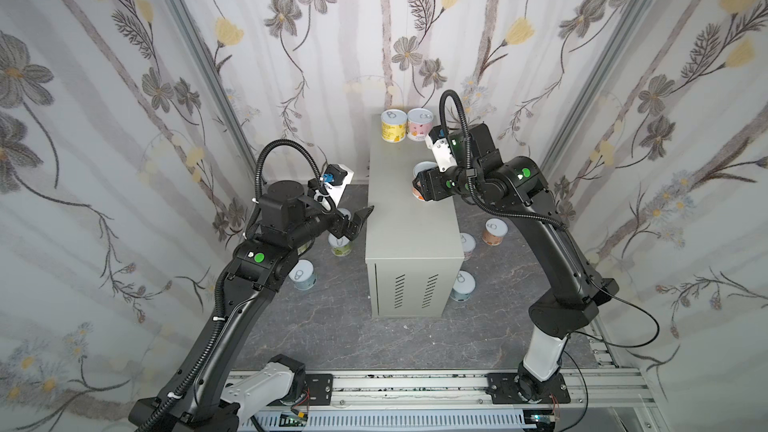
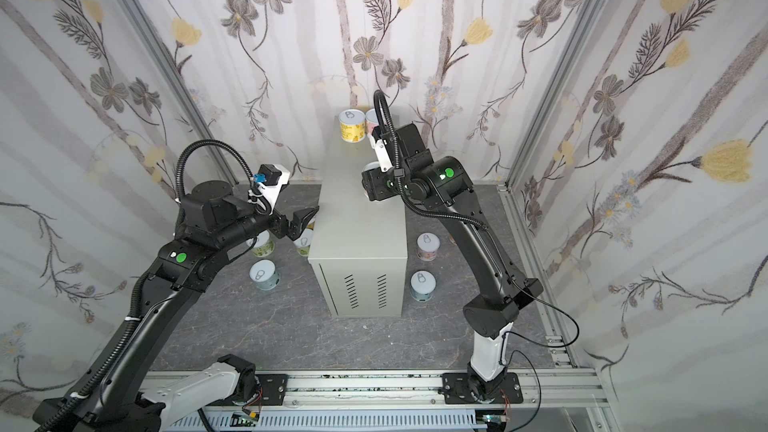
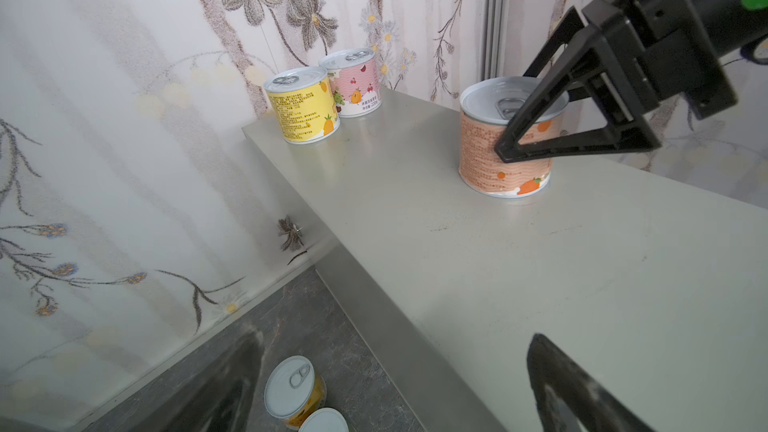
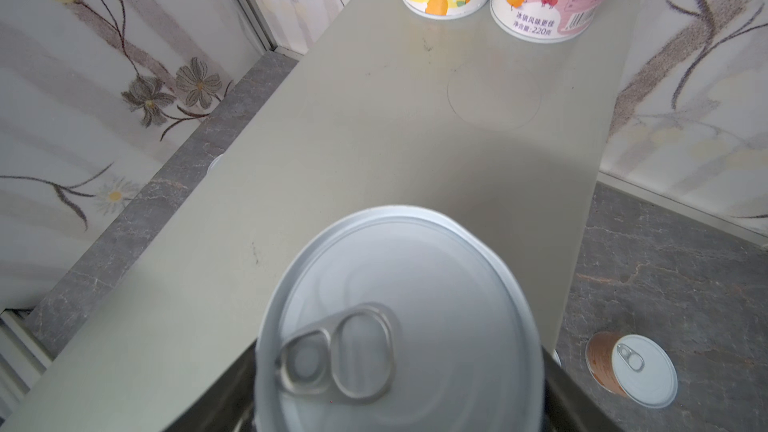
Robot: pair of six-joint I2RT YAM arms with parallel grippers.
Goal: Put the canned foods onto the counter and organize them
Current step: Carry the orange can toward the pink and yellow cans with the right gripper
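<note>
Orange can (image 3: 505, 160) | upright on counter (image 3: 540, 284), right of middle, apart from yellow can (image 1: 393, 126) and pink can (image 1: 419, 124) at back | right gripper (image 3: 517, 118) pinching it | left gripper (image 1: 360, 223) spread, empty, beside counter | step: setting down | next: release, lift clear without tipping

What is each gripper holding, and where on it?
Right gripper grips the orange can by its label sides, mid-height, can standing on the counter. Left gripper is open, holding nothing.
</note>
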